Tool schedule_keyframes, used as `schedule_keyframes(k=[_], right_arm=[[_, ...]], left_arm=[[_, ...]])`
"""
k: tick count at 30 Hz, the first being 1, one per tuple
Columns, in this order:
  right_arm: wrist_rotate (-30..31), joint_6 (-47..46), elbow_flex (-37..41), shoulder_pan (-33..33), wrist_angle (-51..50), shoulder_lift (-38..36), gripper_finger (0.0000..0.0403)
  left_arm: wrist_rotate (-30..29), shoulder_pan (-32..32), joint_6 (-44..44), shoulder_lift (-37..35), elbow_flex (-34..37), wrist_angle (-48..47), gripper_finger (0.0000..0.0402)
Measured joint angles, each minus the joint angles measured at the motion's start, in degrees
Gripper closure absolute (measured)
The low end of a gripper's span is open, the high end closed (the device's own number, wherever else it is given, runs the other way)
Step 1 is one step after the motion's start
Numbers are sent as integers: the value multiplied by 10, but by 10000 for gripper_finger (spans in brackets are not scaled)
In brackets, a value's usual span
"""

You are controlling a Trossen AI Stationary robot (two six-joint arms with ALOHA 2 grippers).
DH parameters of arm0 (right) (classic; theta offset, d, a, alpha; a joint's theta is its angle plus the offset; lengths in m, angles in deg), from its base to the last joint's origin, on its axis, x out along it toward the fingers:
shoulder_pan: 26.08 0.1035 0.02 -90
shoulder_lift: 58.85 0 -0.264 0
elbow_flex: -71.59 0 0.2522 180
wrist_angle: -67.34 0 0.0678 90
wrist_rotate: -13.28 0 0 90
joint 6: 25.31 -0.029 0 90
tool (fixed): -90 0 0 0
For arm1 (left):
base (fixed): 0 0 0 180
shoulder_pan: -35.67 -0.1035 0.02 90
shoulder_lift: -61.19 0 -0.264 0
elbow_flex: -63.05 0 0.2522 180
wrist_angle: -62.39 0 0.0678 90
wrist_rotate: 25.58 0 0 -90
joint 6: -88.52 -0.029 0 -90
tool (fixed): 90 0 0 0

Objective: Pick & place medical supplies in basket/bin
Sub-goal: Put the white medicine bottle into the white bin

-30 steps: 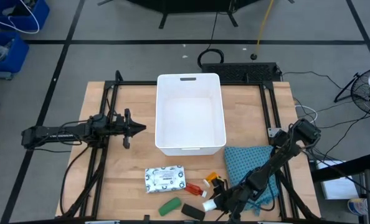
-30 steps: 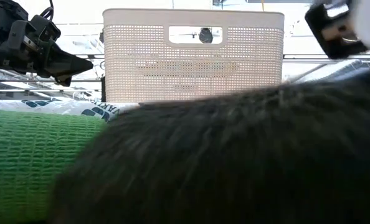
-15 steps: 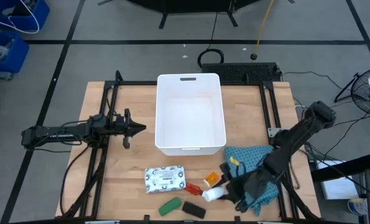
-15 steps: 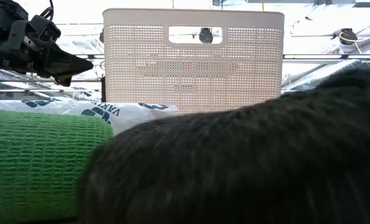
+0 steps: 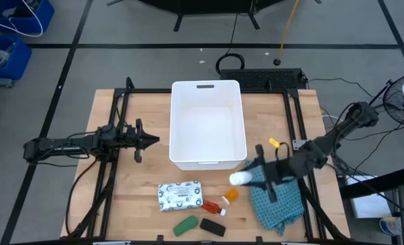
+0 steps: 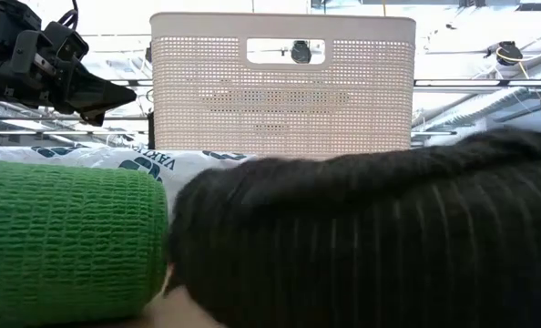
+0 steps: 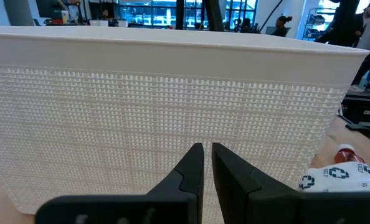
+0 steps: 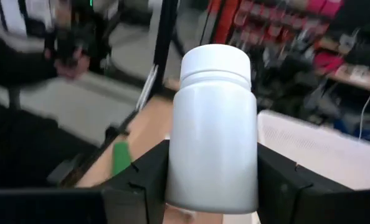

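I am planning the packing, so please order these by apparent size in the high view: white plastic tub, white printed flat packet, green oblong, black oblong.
1. White plastic tub
2. White printed flat packet
3. Green oblong and black oblong: they look alike, so no ranking.

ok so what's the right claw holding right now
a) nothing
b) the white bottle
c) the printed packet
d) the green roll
b: the right claw is shut on the white bottle, carried beside the tub's near right corner, while the green roll and printed packet lie on the table.
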Motion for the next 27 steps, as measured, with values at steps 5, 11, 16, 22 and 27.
schedule_keyframes(k=[5, 11, 16, 22, 27], right_arm=[[-13, 0, 110, -34, 88, -89, 235], [56, 24, 183, -35, 104, -224, 235], [160, 53, 205, -35, 76, -285, 236], [153, 92, 237, -50, 89, -327, 236], [151, 82, 289, -73, 114, -359, 236]], left_arm=[[0, 0, 0, 0, 0, 0, 364], [0, 0, 0, 0, 0, -1, 364], [-8, 0, 0, 0, 0, -1, 364], [-19, 0, 2, 0, 0, -1, 364], [-19, 0, 4, 0, 0, -2, 364]])
